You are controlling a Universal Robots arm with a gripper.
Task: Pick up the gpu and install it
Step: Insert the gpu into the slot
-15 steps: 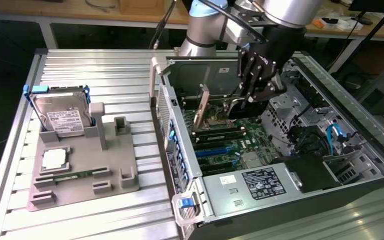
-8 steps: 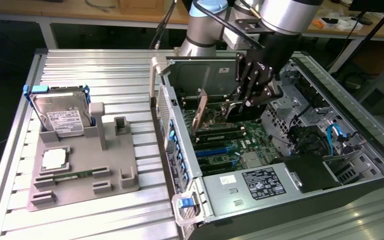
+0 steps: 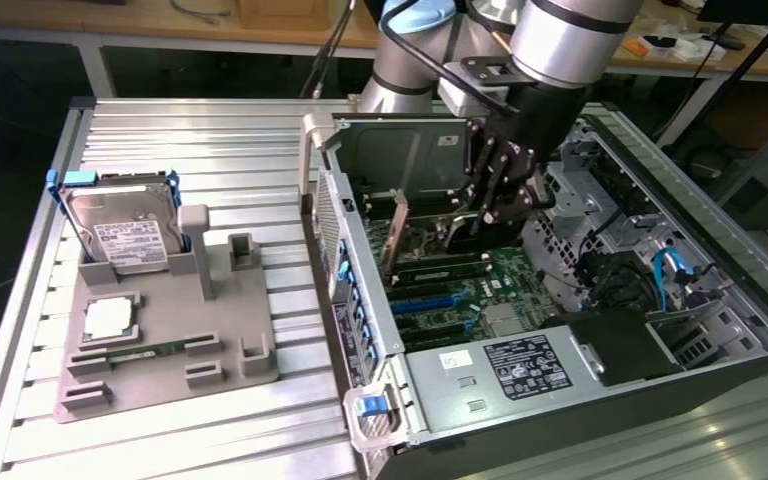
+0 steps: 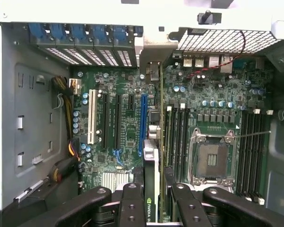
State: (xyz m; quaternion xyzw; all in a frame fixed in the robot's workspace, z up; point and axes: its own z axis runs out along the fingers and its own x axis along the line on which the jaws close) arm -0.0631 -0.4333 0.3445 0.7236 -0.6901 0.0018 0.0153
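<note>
Pinching the gpu (image 4: 152, 184) edge-on, your claw (image 4: 155, 204) is holding it inside the case (image 3: 738, 290), just above the motherboard's blue slot (image 4: 143, 123). Pickup is looking done; seating is not looking finished.

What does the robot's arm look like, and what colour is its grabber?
The arm is made of thick, round, shiny silver tubes, with a light blue cap on one joint. The gripper at its end is black. Its fingers are chunky black bars linked together, dotted with little round screw holes.
</note>
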